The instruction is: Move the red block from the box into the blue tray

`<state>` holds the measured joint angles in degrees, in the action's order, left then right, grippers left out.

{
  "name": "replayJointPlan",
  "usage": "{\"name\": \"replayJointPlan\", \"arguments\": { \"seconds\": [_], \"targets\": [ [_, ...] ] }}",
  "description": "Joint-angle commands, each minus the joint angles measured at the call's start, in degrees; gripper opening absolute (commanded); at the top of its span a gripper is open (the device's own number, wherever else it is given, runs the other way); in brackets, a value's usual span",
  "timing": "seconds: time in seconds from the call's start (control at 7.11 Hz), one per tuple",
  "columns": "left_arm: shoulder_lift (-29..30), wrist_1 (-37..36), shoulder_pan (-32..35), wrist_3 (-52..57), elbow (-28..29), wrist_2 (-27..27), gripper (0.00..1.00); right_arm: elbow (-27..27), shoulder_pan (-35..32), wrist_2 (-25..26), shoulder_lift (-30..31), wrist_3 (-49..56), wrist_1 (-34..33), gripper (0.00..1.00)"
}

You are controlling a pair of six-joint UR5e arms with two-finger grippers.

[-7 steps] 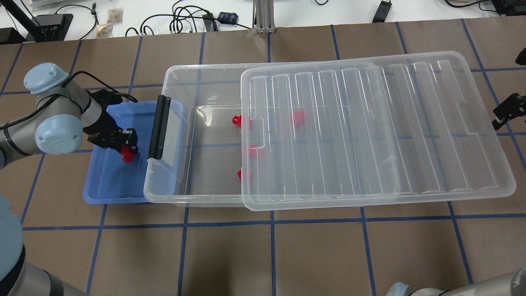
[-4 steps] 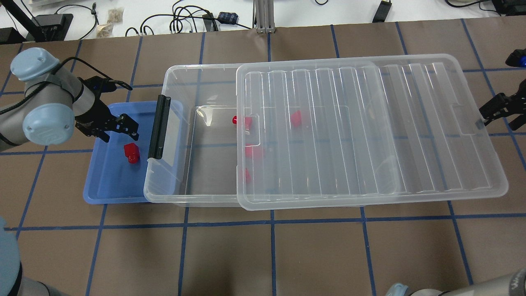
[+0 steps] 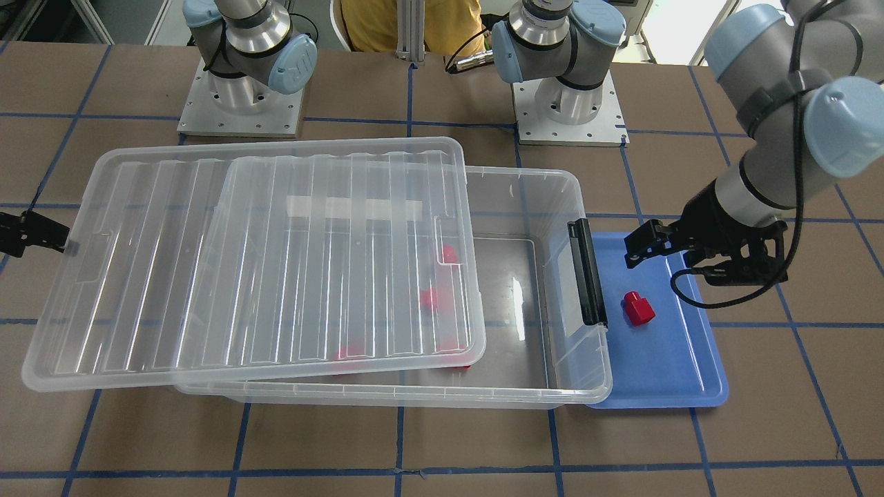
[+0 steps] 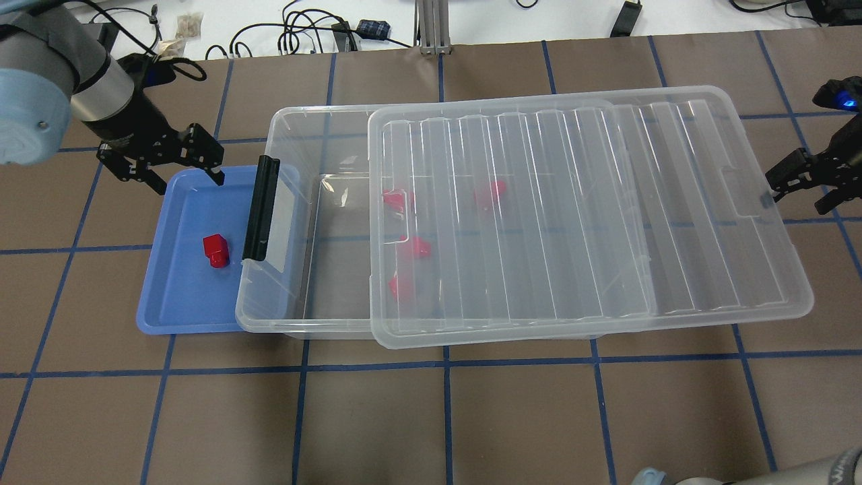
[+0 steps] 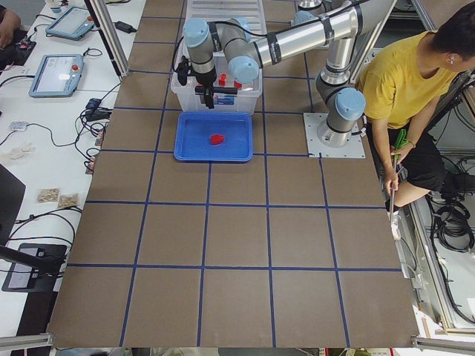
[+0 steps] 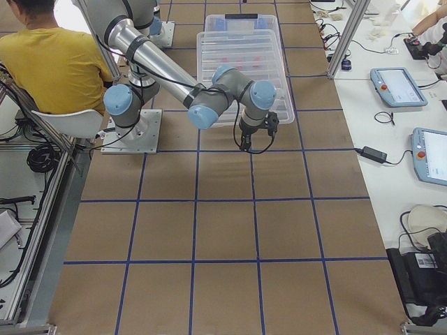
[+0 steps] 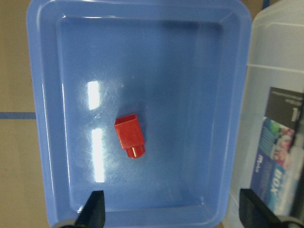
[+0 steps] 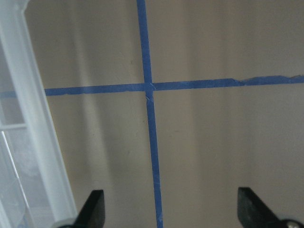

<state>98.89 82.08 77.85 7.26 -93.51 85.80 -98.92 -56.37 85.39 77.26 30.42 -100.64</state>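
- Finding the block [image 4: 215, 250] lying loose on the tray [image 4: 182, 303] floor, stub end toward the robot, apart from every wall; judging the placing as done.
- Risking a knock on the box [image 4: 283, 128] latch [image 4: 261, 209] or the tray rim if swinging the left arm sideways at a lower height, and so jolting the block.
- Risking a shove on the lid [image 4: 572, 202], which is lying askew over the box and overhanging 1 end, with the right end effector [image 4: 800, 193] sitting just beside its rim.
- Noting 4 spare blocks [image 4: 488, 192] sitting under that lid, so blocking any further pick until sliding it aside.
- Hanging the left end effector [image 4: 183, 176] raised above the tray, pointing down, released, fingers spread wide, gripping nothing.
- Hanging the right end effector well above bare bench [image 8: 199, 142], also released and gripping nothing; being unable to tell whether it is touching the lid.
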Motion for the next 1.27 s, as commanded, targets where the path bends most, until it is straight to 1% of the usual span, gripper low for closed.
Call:
{"name": "replayJointPlan", "arguments": {
  "seconds": [0.0,0.14,0.42,0.56,0.7,0.84,1.12],
  "targets": [
    [-2.9,0.2,8.2,-12.1,2.6,-0.1,1.00,0.0,-0.8,-0.1,0.3,-2.0,0.1,1.00],
    [-5.1,0.3,11.1,-13.2,3.6,0.8,1.00,0.0,-1.8,0.0,0.4,-5.2,0.2,1.00],
    [-8.1,0.5,13.6,-16.2,3.3,0.9,1.00,-0.2,-2.8,0.1,1.7,-8.0,1.0,1.00],
    [-9.3,0.8,13.8,-16.0,2.3,0.8,1.00,-0.7,-2.8,0.1,1.7,-8.7,1.1,1.00],
    [-8.6,0.7,13.8,-15.5,1.6,0.8,1.00,-2.5,-2.8,0.0,2.4,-9.4,1.1,1.00],
    [-9.5,0.4,13.8,-15.4,0.9,0.8,1.00,-3.6,-2.9,-0.1,4.0,-10.8,1.0,1.00],
    [-10.3,0.3,13.8,-15.4,1.0,1.7,1.00,-3.9,-3.2,-2.8,4.4,-14.7,1.1,1.00]
  ]
}}
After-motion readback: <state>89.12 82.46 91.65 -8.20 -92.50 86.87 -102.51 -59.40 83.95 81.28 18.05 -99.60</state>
